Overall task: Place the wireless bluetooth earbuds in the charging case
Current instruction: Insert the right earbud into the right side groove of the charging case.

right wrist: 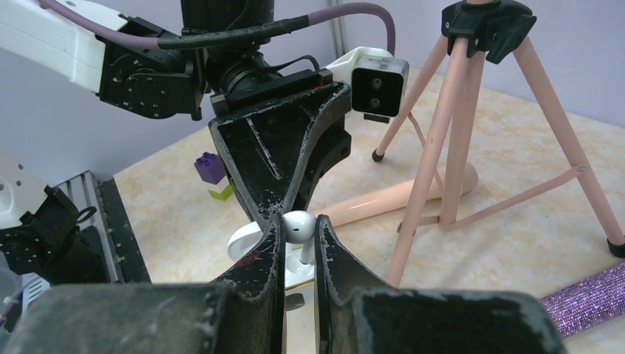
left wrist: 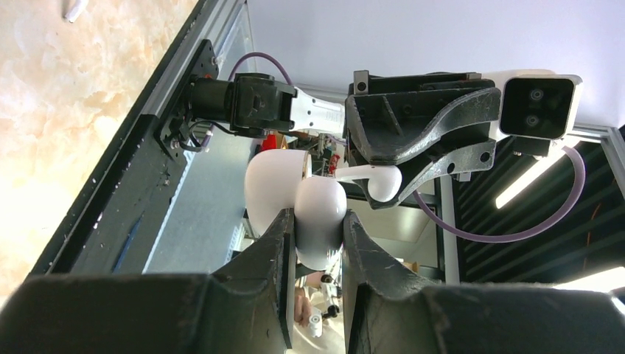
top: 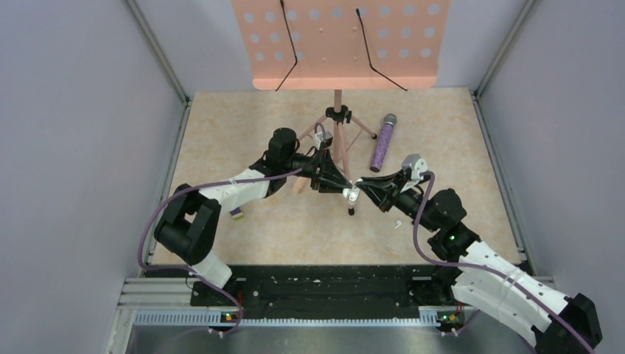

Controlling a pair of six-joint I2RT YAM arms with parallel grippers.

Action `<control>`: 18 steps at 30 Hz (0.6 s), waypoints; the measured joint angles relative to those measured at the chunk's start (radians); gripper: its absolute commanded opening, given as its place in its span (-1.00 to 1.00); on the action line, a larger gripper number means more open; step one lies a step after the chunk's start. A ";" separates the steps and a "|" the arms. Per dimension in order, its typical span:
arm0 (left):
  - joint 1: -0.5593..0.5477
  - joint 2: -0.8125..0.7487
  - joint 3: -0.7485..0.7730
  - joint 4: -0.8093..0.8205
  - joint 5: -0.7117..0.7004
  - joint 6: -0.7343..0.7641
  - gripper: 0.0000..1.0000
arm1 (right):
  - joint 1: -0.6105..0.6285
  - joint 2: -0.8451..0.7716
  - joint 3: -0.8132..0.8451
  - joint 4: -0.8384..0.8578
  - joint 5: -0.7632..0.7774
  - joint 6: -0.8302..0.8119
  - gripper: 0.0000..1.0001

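Note:
My left gripper (left wrist: 318, 221) is shut on a small white charging case (left wrist: 317, 210), held above the table with its lid (left wrist: 273, 184) swung open. My right gripper (right wrist: 298, 225) is shut on one white earbud (right wrist: 298, 223), right over the case's open top (right wrist: 296, 267), stem pointing down at it. In the left wrist view that earbud (left wrist: 383, 181) sits beside the case's upper edge. The two grippers meet at mid-table, left (top: 345, 190) and right (top: 362, 184). Another earbud (top: 396, 224) lies on the table by the right arm.
A pink music stand's tripod (top: 337, 140) stands just behind the grippers, one foot (top: 351, 212) close under them. A glittery purple microphone (top: 382, 141) lies to its right. A purple-and-yellow cube (top: 236, 214) sits by the left arm. A pink tube (right wrist: 390, 198) lies near the tripod.

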 measured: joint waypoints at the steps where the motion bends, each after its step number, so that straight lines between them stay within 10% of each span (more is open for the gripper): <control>1: 0.000 0.001 0.000 0.003 0.003 -0.006 -1.00 | 0.000 0.003 0.000 0.008 0.000 0.000 -1.00; 18: 0.000 0.024 -0.026 0.176 0.036 -0.167 -1.00 | 0.000 0.045 -0.026 0.098 0.003 0.004 -1.00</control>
